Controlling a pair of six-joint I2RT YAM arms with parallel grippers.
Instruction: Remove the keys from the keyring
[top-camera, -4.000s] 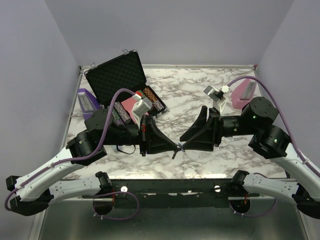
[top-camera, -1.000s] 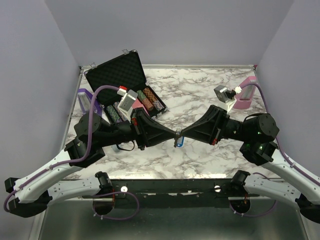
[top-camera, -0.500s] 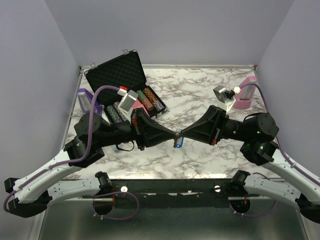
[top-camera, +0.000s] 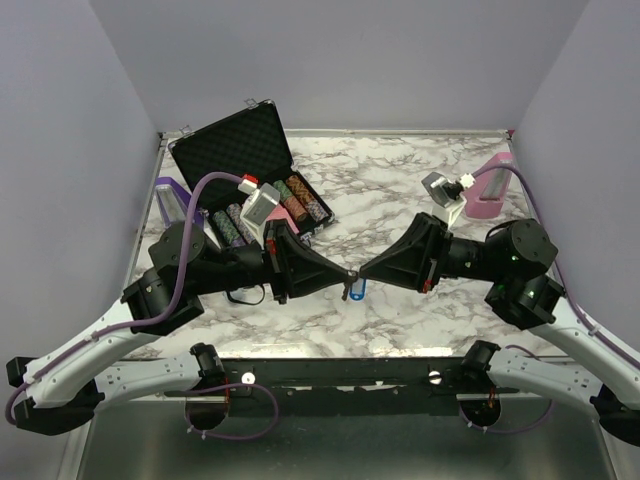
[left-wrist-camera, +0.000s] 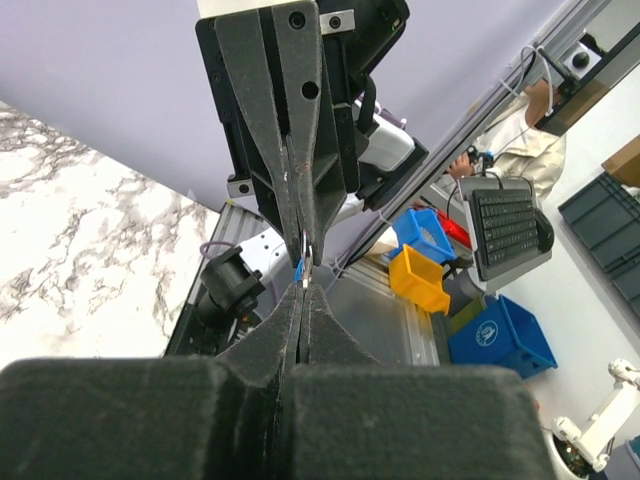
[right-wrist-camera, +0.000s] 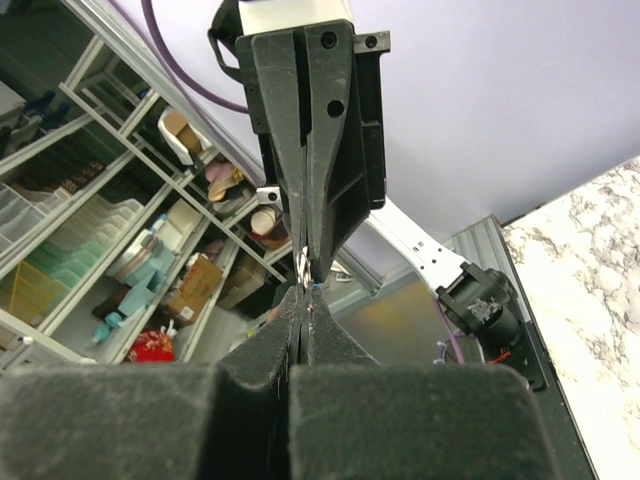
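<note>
My left gripper (top-camera: 350, 272) and right gripper (top-camera: 362, 271) meet tip to tip above the middle of the marble table, both shut. The keyring's blue oval tag (top-camera: 358, 289) hangs just under the meeting point. In the left wrist view its thin metal ring (left-wrist-camera: 305, 256) runs edge-on from my shut left gripper (left-wrist-camera: 303, 286) to the right gripper's tips opposite, with a sliver of blue beside it. The right wrist view shows the same ring (right-wrist-camera: 303, 264) at my right gripper (right-wrist-camera: 305, 289). A small dark piece (top-camera: 346, 290) beside the tag may be the keys; I cannot tell.
An open black poker chip case (top-camera: 235, 160) with rows of striped chips stands at the back left, just behind the left arm. A purple object (top-camera: 172, 205) lies at the left edge and a pink one (top-camera: 487, 195) at the back right. A black cable lies under the left wrist.
Both arms have shifted slightly upward with their tips still joined. The blue tag still hangs under the tips.
</note>
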